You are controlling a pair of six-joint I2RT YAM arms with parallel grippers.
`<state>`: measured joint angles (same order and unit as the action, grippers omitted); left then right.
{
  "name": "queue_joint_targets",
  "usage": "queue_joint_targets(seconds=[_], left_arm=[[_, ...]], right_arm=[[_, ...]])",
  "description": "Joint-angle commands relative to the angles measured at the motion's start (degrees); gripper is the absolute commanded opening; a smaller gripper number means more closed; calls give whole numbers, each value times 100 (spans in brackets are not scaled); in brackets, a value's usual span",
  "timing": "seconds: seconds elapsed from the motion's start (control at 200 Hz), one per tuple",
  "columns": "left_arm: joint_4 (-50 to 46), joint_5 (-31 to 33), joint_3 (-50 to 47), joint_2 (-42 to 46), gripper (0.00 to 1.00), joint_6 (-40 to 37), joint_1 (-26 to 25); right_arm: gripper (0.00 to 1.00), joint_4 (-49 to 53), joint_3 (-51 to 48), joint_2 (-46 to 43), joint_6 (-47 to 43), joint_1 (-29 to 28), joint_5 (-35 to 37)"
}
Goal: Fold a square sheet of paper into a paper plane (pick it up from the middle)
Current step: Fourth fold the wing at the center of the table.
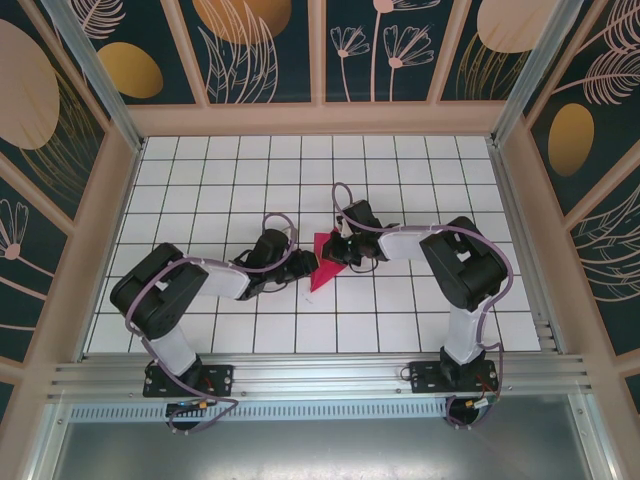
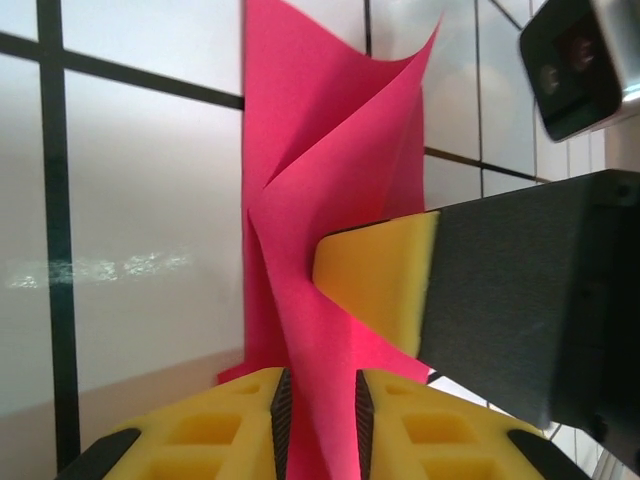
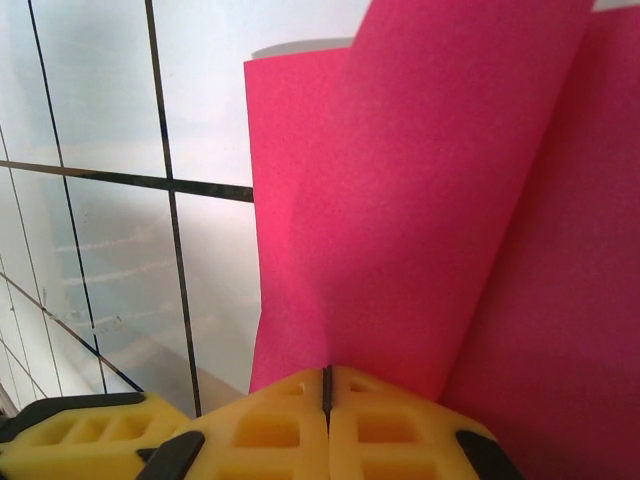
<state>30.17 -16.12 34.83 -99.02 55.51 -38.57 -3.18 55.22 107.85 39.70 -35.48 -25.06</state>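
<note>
Now: right pincer (image 3: pixel 326 385) clenched on folded pink sheet (image 3: pixel 430 200); left pincer (image 2: pixel 322 390) parted, sheet between jaws.

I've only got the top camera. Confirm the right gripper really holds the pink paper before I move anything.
Observer: On the right wrist view, the right gripper is shut, with the pink paper pinched at the seam between its fingers.
Operator: Now check the left one.
Observer: On the left wrist view, the left gripper has its fingers slightly apart, and a fold of the paper stands in the gap.
Operator: Describe the paper's shape.
Observer: It is creased, and its flaps lift and curl above the white grid table instead of lying flat.
</note>
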Motion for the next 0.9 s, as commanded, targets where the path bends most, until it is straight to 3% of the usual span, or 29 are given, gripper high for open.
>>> queue_joint_targets(seconds=[0.0,0.07,0.52,0.896], left_arm=[[-151,-101,120,-172,24,-100,38],[-137,-102,120,-198,18,-109,35],[-308,-50,198,-442,0,-418,33],[-428,82,216,-238,0,-545,37]], right_arm=[[6,168,141,98,-16,-55,124],[6,164,145,104,-15,-50,113],[6,191,199,98,-15,-79,84],[7,224,225,119,-21,-95,115]])
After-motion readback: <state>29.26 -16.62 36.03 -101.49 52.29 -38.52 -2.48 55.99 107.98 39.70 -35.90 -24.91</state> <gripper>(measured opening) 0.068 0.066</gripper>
